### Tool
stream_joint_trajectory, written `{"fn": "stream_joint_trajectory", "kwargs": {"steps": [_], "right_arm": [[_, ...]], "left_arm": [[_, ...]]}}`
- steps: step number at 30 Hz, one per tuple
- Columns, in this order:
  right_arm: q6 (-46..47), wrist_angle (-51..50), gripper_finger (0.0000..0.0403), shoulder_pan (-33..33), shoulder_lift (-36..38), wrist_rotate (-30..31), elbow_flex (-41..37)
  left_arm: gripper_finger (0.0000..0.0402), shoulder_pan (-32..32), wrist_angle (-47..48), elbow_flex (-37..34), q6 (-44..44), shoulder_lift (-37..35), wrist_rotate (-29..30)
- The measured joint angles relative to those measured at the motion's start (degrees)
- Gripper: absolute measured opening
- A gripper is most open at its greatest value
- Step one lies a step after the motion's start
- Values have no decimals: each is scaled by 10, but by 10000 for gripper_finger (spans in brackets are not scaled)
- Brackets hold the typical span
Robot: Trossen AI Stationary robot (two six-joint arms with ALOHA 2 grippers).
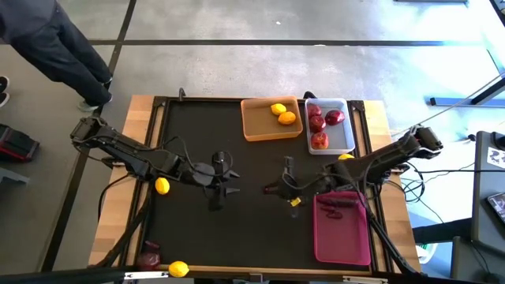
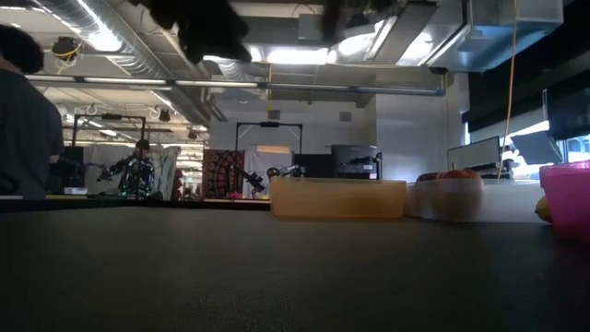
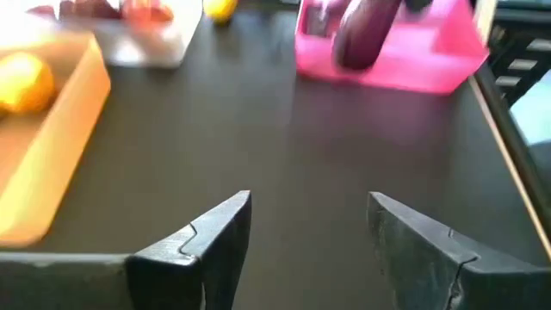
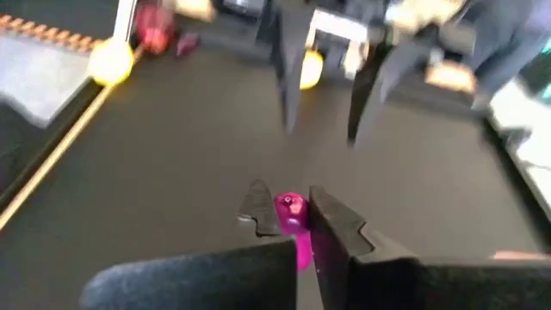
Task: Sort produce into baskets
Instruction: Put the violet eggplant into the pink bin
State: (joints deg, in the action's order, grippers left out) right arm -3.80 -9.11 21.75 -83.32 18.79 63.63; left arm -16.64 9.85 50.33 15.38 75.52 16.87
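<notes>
- Left claw (image 1: 223,183) is seen over the middle of the dark tabletop (image 1: 252,229) in the high view; in its own wrist view its fingers (image 3: 207,245) stand apart with bare mat between them, so it is partly spread and holds nothing.
- Right claw (image 1: 284,188) faces it across the mat centre; in the right wrist view its jaws are pinched narrow on a small magenta piece (image 4: 293,211). What that piece is cannot be told.
- Sorted so far: two yellow-orange citrus in the orange basket (image 1: 251,126), red apples (image 1: 323,120) in the white basket (image 1: 347,142), a dark purple piece (image 1: 339,207) in the magenta basket (image 1: 343,241).
- Loose produce: one lemon (image 1: 162,186) on the mat just beside the left forearm, behind that claw toward the left edge; a second lemon (image 1: 178,269) at the near edge beside a dark red item (image 1: 149,256); a yellow fruit (image 1: 346,158) partly hidden under the right arm.
- Deciding relation, as judged: the loose lemons lie on the left arm's side, well apart from the right claw, so the left arm is nearer. A round lemon gives no long axis to align with; the left claw would have to be turned back toward it.
</notes>
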Motion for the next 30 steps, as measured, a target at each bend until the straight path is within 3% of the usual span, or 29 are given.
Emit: {"fn": "stream_joint_trajectory", "kwargs": {"steps": [15, 21, 30], "right_arm": [[387, -448, 11, 162, 59, -5, 17], [532, -518, 12, 227, 59, -34, -10], [646, -528, 12, 268, 59, -128, -116]], "left_arm": [[223, -2, 15, 0, 17, 0, -1], [223, -2, 15, 0, 17, 0, -1], [223, -2, 15, 0, 12, 0, 1]]}}
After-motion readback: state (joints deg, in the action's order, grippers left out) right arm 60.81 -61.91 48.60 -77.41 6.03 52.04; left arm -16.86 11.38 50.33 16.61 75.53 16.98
